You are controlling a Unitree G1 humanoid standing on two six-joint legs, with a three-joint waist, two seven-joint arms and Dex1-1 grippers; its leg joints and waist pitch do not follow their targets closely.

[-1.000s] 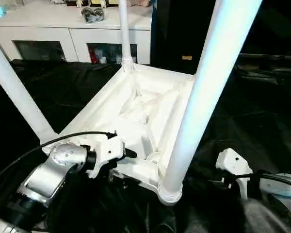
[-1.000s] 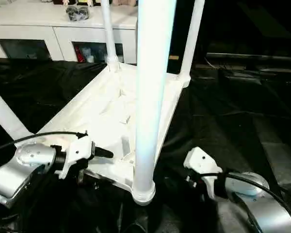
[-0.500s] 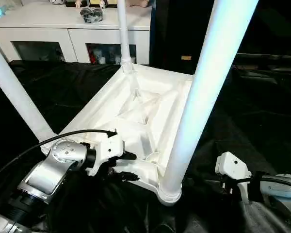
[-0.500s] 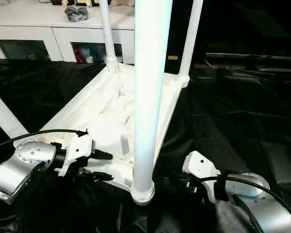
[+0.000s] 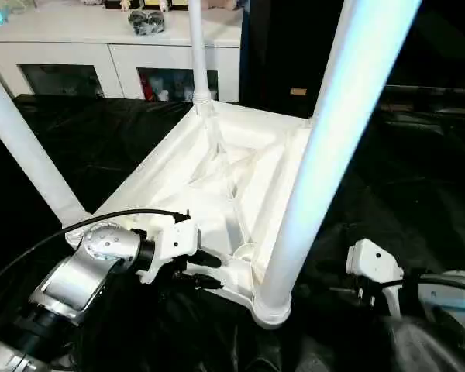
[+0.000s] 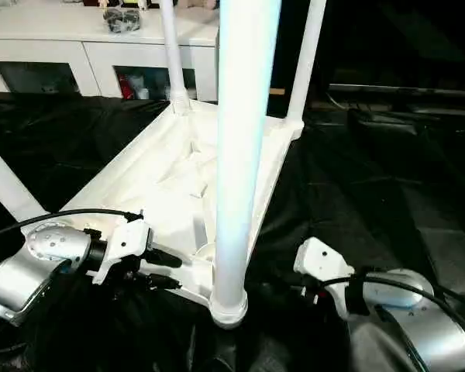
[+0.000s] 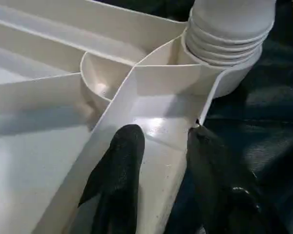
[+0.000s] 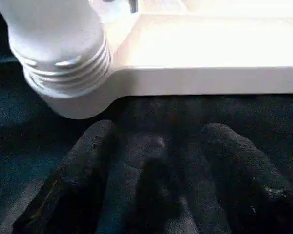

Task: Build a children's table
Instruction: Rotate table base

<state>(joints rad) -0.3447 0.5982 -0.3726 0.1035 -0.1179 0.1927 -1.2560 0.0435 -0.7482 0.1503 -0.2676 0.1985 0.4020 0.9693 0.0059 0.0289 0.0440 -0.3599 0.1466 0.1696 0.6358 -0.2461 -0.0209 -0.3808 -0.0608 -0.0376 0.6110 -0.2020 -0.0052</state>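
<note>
The children's table (image 5: 240, 174) lay upside down on the black-covered worktop (image 5: 418, 178), ribbed underside up, with four legs standing in its corner sockets: the near leg (image 5: 325, 155) rising straight at us, one at our left (image 5: 23, 147), and two at the far end (image 6: 173, 46) (image 6: 306, 58). We judged the fitting of legs essentially done and the step in hand to be taking hold of the tabletop's near edge, probably ahead of lifting or turning it over.

Our left claw (image 7: 158, 161) straddled the tabletop's near rim (image 7: 151, 141) just beside the near leg's threaded collar (image 7: 229, 44): one finger (image 7: 119, 165) inside on the white underside, the other outside over the black cover. The fingers stood partly closed about the rim; from the wrist view we could not confirm that both pads pressed it, so we recorded this as a grip forming, not secured.

Our right claw (image 8: 156, 161) hovered empty, fingers spread, over the black cover just short of the tabletop's side wall (image 8: 210, 80) and near the same collar (image 8: 63, 63); it touched nothing.

Next move, in our judgement: close the left claw firmly on the rim, then bring the right claw forward to the side wall so that both share the load. The tall legs put weight high, so any lift would want to be slow and even, or the table could tip.
</note>
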